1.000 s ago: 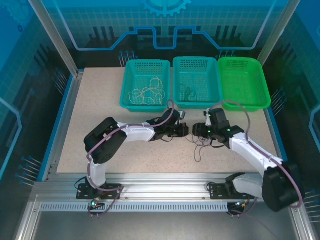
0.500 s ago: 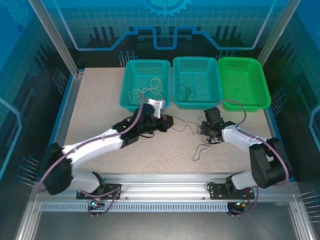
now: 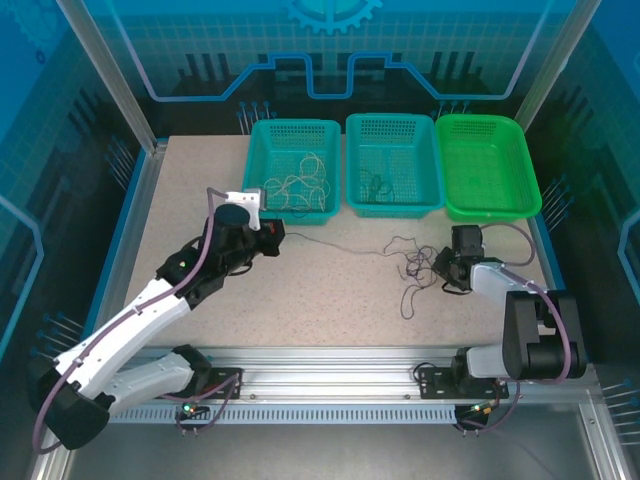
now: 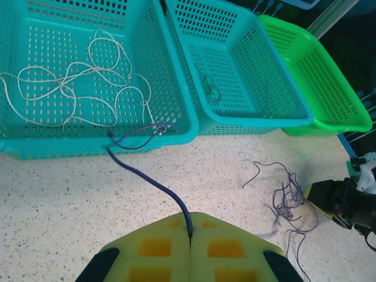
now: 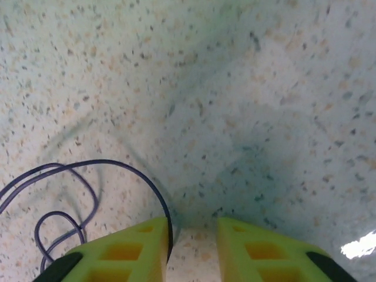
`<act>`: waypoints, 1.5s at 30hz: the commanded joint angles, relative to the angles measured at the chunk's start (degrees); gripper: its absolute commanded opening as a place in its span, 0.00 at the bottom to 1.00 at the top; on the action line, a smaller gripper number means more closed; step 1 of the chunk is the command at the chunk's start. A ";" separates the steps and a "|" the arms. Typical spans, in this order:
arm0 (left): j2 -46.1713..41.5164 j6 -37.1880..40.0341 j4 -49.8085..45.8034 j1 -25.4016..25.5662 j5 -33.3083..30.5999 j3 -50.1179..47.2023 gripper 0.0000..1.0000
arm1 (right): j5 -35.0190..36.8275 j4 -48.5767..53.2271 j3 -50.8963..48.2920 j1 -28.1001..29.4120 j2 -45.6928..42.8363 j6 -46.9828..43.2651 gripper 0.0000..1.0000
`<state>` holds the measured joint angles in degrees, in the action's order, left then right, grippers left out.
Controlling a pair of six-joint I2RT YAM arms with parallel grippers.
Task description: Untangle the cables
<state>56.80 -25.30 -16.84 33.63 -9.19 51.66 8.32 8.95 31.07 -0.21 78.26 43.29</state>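
Left gripper [image 4: 190, 234] is pinched shut on a purple cable [image 4: 150, 181] that runs toward the teal basket [image 4: 47, 147] of pale cables [image 4: 70, 88]. Its arm reaches toward 1 o'clock. Right gripper [image 5: 192, 238], jaws apart, sits at 3 o'clock of the purple tangle [image 3: 408, 268] on the speckled table [image 3: 200, 200], inside blue-panelled walls [image 3: 50, 150].

End of purple cable [image 4: 158, 185] hidden btwn left fingers [image 4: 155, 249]; R-wrist loops [image 5: 106, 160] cut off at edge.
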 commanded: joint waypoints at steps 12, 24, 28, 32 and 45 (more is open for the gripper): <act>0.54 4.43 -0.44 -0.02 1.64 2.07 0.00 | 14.07 3.63 6.77 28.85 -4.83 -7.31 0.63; -7.86 7.51 -8.83 -3.31 -12.13 6.41 0.00 | 13.89 6.65 11.50 30.87 11.67 -1.78 0.49; -13.61 10.68 -12.11 -8.90 -12.45 7.53 0.00 | 12.86 4.89 9.90 27.19 9.91 -0.70 0.25; -16.33 11.74 -18.21 -15.97 -11.78 9.35 0.00 | 5.39 1.77 7.02 19.29 7.47 -0.56 0.02; -17.16 3.17 -14.59 -21.59 11.26 -5.87 0.19 | -3.65 -0.12 8.24 14.12 -4.11 -10.08 0.00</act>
<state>39.83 -20.03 -33.17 12.53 -4.51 48.97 9.23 9.78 37.23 14.13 76.55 37.36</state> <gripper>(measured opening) 0.173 0.052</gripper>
